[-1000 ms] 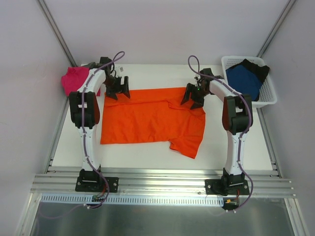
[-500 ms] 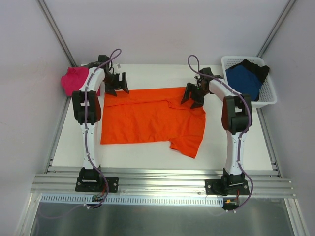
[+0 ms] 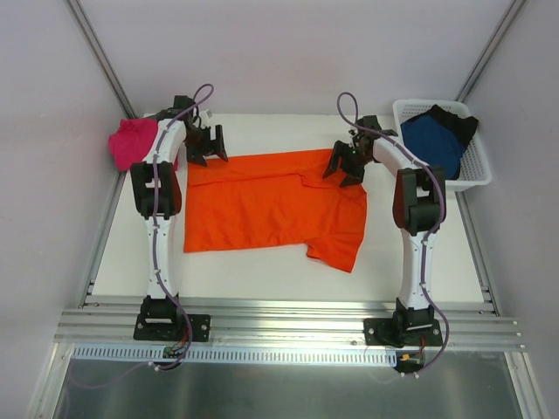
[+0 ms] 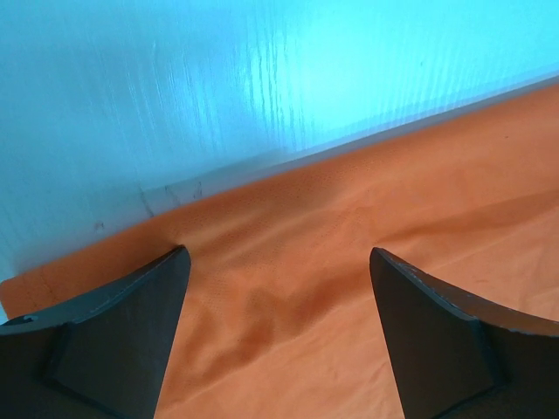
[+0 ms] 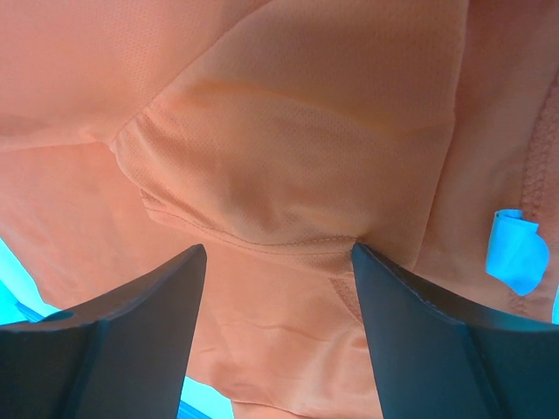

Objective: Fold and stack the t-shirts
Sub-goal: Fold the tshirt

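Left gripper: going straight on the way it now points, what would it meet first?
Probably the orange t-shirt, near its edge; the open jaws frame that cloth, though depth is unclear.

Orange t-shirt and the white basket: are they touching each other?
Apart. In the top external view, a strip of bare table lies between the orange t-shirt and the white basket.
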